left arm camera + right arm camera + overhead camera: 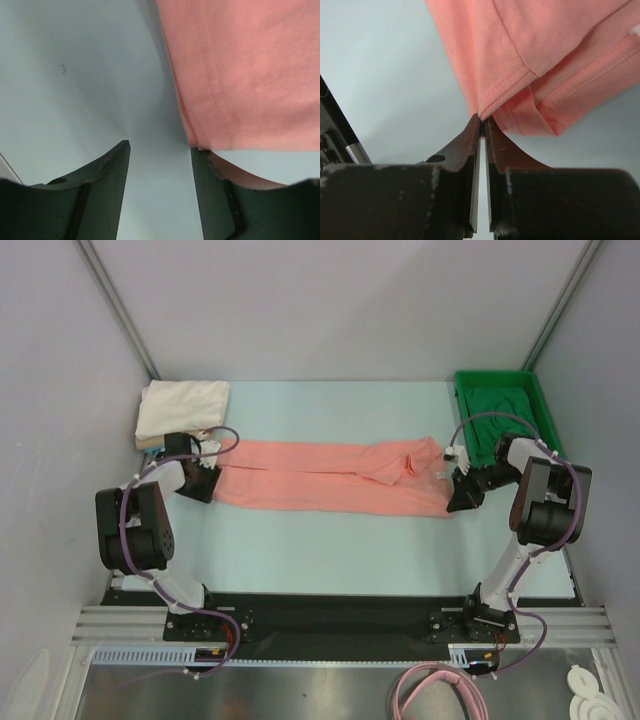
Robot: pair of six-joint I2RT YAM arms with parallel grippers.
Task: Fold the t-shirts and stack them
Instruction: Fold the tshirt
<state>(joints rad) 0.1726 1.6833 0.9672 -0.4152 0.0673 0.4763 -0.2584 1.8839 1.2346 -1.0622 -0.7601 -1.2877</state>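
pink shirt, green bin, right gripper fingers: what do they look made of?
Pink shirt: soft knit cloth, likely cotton, matte; stitched hems and limp folds show. Green bin: rigid plastic by the look, smooth, with a moulded rim. Right gripper fingers: hard dark plastic or coated metal, cannot tell which; scuffed matte faces.

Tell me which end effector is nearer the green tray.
Right. The right end effector, shut on the pink shirt, is just left of the tray. The left end effector is open at the shirt's other end, by the white shirt.
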